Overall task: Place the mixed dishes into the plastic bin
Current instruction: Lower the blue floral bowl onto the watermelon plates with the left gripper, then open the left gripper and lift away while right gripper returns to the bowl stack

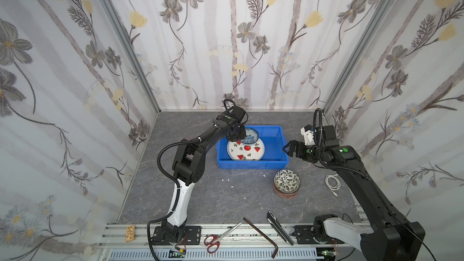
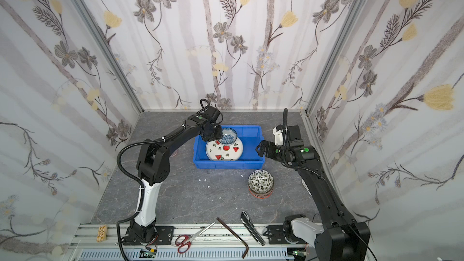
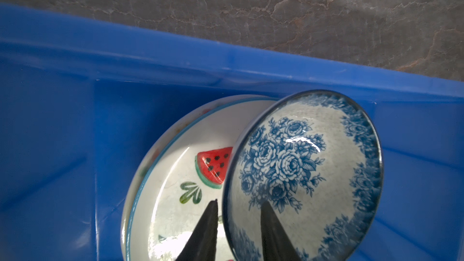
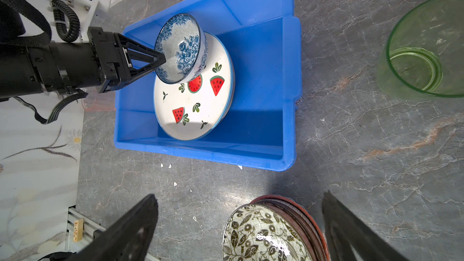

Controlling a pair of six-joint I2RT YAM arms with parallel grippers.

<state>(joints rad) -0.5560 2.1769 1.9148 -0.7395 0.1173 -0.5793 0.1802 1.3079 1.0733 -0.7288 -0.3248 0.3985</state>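
Ok, L claw (image 3: 239, 203) narrowly parted astride rim of blue floral bowl (image 3: 301, 171), gap at inner finger; bowl tilted on watermelon plate (image 3: 175, 197) inside blue bin (image 1: 271, 164). R claw (image 4: 239, 195) spread wide, empty, over worktop (image 4: 351, 146) nr black leafy bowl (image 4: 263, 237) stack outside bin.

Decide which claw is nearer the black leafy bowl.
Right. The right claw hangs beside the bin, behind the black leafy bowl; left claw is across the bin at the blue floral bowl.

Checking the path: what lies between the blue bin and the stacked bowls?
Between the bin and stacked bowls, only bare table with a white chip, in both top views.
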